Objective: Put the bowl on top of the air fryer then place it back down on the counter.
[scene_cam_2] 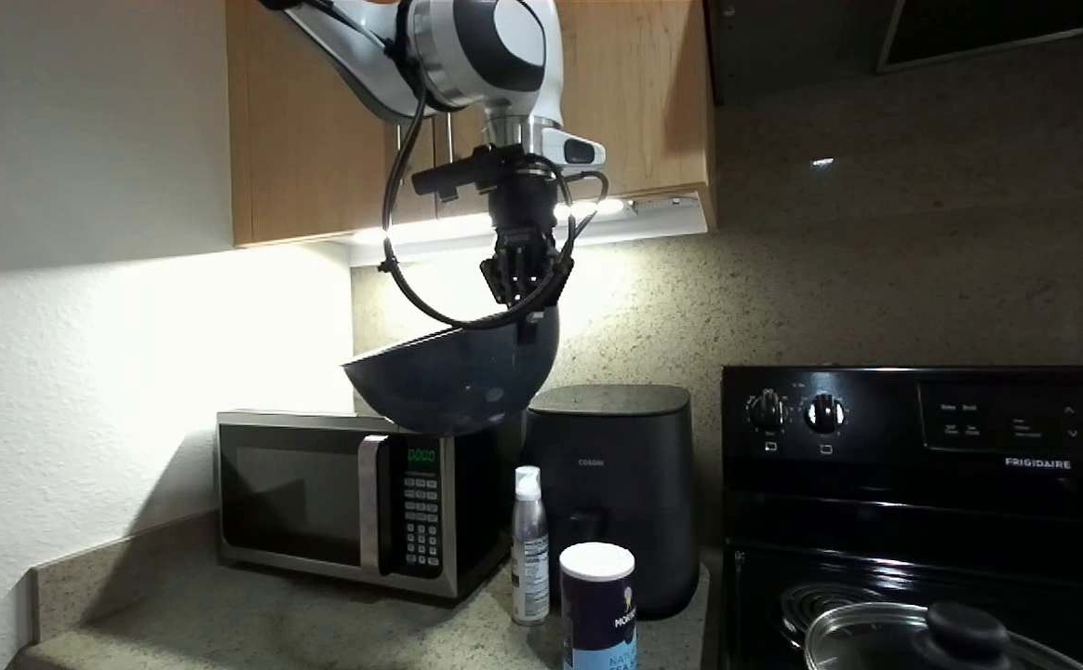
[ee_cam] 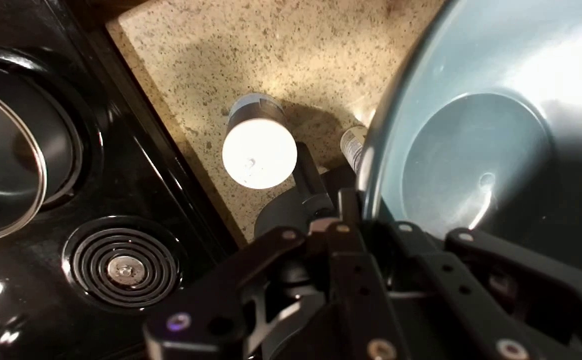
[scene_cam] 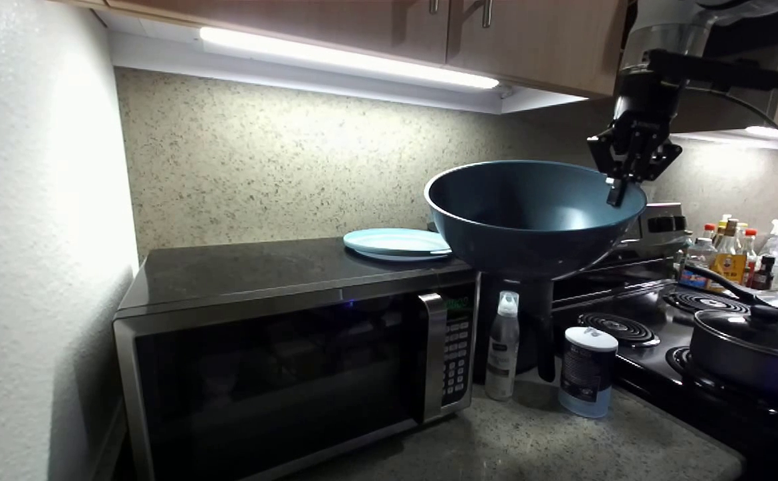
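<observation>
In an exterior view the microwave (scene_cam_2: 329, 507) stands left; your bowl (scene_cam_2: 453, 381) hangs tilted, overlapping its right end, your gripper (scene_cam_2: 529, 321) clamped on the right rim. Next comes the fryer (scene_cam_2: 614, 489). You're probably placing onto it, though the return is possible; centre the bowl above, level, lower.

Can see pale-blue plate (scene_cam: 394, 242) on microwave (scene_cam: 282, 374), white-capped bottle (scene_cam_2: 530, 558) near canister (scene_cam: 587, 374) (white-topped too), lidded pot (scene_cam: 753, 357) on stove (scene_cam_2: 867, 470).
</observation>
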### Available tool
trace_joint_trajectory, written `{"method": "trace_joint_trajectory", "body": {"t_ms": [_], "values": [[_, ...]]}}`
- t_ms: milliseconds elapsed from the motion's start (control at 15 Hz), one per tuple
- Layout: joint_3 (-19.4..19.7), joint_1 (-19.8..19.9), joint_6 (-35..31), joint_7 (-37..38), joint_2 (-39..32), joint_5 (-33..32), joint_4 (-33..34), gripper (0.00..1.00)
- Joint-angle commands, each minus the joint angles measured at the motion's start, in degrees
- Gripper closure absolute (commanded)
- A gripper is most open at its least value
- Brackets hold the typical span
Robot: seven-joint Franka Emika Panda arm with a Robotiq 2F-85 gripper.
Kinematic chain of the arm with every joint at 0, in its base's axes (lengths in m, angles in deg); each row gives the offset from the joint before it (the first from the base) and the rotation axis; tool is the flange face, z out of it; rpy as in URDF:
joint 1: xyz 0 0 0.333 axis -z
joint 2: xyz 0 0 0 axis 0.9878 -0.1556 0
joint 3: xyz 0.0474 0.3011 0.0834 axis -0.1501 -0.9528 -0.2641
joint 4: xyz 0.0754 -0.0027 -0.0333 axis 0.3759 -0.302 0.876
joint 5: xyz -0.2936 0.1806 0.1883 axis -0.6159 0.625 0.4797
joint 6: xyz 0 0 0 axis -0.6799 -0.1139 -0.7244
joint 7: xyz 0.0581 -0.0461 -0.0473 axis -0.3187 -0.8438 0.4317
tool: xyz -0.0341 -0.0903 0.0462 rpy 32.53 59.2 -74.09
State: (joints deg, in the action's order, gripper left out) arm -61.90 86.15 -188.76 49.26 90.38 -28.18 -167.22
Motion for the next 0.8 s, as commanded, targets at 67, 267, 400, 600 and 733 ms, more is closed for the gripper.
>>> {"method": "trace_joint_trajectory", "body": {"t_ms": [67, 267, 400, 600, 733], "values": [[-0.5, -0.9, -1.6, -5.5, 5.9, -0.4, -6.2, 0.94], [-1.3, -1.5, 0.2, -5.5, 5.3, -0.2, -6.4, 0.94], [-1.3, -1.1, 0.2, -4.4, 4.1, 0.0, -5.8, 0.93], [-1.2, -1.1, 0.2, -4.4, 3.6, 0.0, -5.8, 0.93], [-1.5, -1.3, 0.2, -5.0, 3.6, -0.4, -6.3, 0.94]]}}
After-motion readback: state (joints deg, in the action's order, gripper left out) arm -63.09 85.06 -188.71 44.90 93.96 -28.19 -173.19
